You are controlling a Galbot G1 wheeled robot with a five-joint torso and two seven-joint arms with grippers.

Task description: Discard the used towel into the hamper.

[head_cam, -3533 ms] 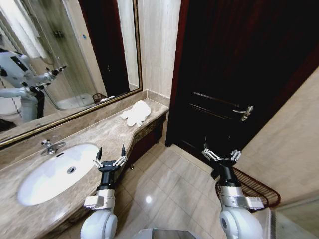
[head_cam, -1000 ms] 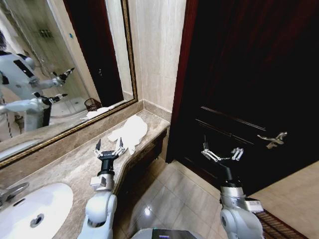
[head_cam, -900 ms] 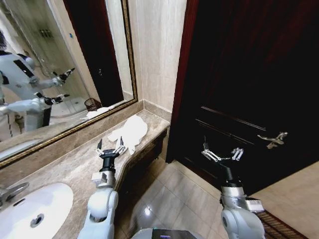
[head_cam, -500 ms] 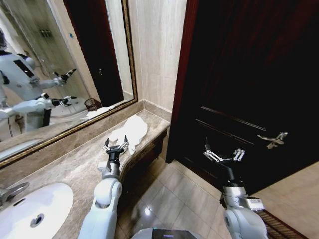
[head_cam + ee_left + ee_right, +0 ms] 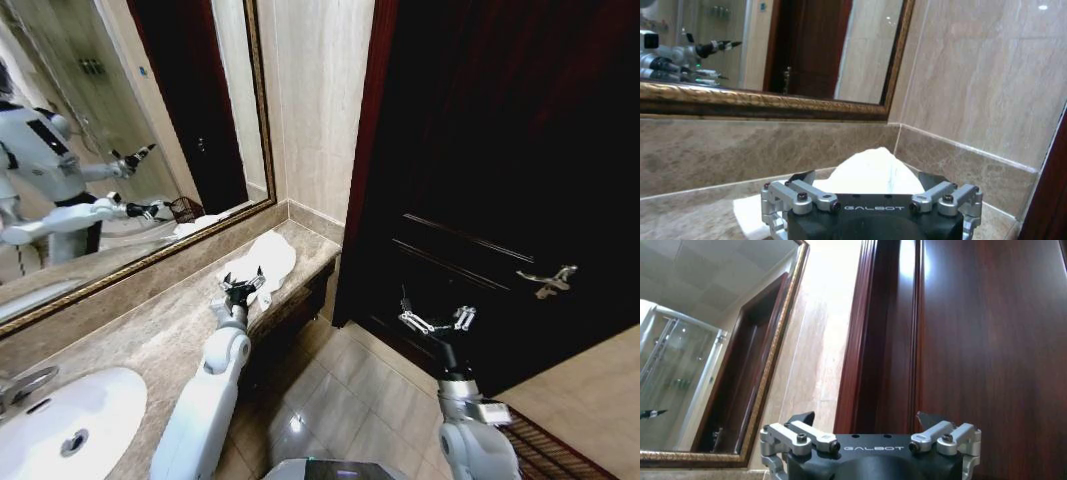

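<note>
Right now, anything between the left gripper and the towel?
No. In the head view the left gripper is open at the near edge of the white towel on the marble counter, with nothing between them.

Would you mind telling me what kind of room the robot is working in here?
Most likely a bathroom, perhaps in a hotel: a marble vanity counter with an inset white sink, a gilt-framed wall mirror reflecting a glass shower enclosure, and a crumpled white towel that the left gripper reaches toward.
</note>
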